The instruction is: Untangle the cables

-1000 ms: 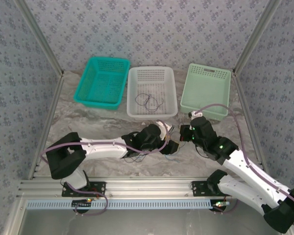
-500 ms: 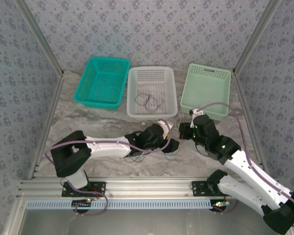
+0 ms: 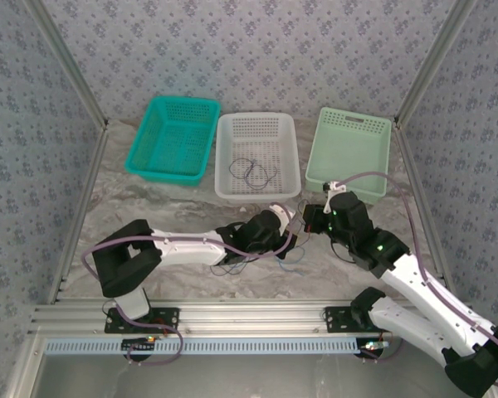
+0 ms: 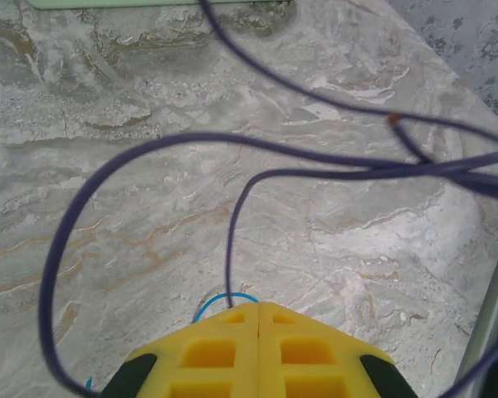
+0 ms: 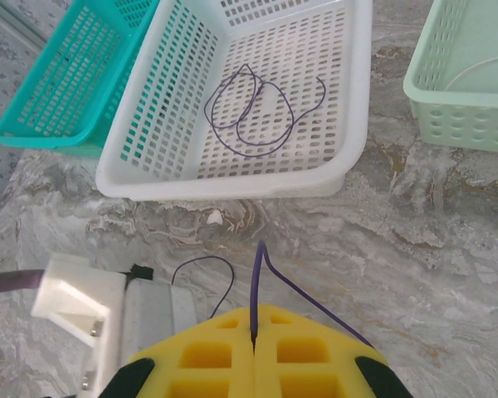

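Plainly limp, light and slippery, the cables [image 5: 256,278] sprawl across the surface [image 5: 448,249] at lower centre, the left hand [image 4: 257,308] shut on nothing and the right hand [image 5: 254,313] pinched shut on a purple strand, best held near an end.

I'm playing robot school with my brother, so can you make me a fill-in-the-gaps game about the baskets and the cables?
1. ____ baskets stand along the far side of the table.
2. The basket holding a looped cable is coloured ____.
3. The pinched cable between the shut right fingers is coloured ____.
Missing words: three; white; purple.
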Available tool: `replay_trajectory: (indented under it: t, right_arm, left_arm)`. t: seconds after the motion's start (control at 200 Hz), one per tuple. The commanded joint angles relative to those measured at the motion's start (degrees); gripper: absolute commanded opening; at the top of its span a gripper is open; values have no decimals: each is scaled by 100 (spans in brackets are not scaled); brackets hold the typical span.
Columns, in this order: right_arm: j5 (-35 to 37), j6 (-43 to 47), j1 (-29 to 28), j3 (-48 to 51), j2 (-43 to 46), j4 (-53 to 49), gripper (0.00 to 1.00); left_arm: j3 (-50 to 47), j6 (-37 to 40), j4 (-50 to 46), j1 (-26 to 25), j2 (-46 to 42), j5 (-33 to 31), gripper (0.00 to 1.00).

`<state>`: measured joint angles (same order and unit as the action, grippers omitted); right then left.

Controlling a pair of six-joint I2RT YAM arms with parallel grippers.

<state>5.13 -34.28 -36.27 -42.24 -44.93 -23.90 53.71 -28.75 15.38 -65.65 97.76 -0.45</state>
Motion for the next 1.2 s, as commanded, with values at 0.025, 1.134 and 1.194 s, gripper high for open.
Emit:
replay_trajectory:
  t: [0.025, 1.134, 1.194]
  right_arm:
    - [169, 76, 113, -350, 166, -232, 0]
    - [-642, 676, 1692, -1067, 770, -1007, 0]
    - [-856, 656, 1698, -1053, 701, -935, 0]
  left_arm:
    - [142, -103, -379, 1, -5, -407, 0]
    - [-659, -236, -721, 244, -280, -1175, 0]
    - [-606, -214, -738, 245, -402, -1162, 0]
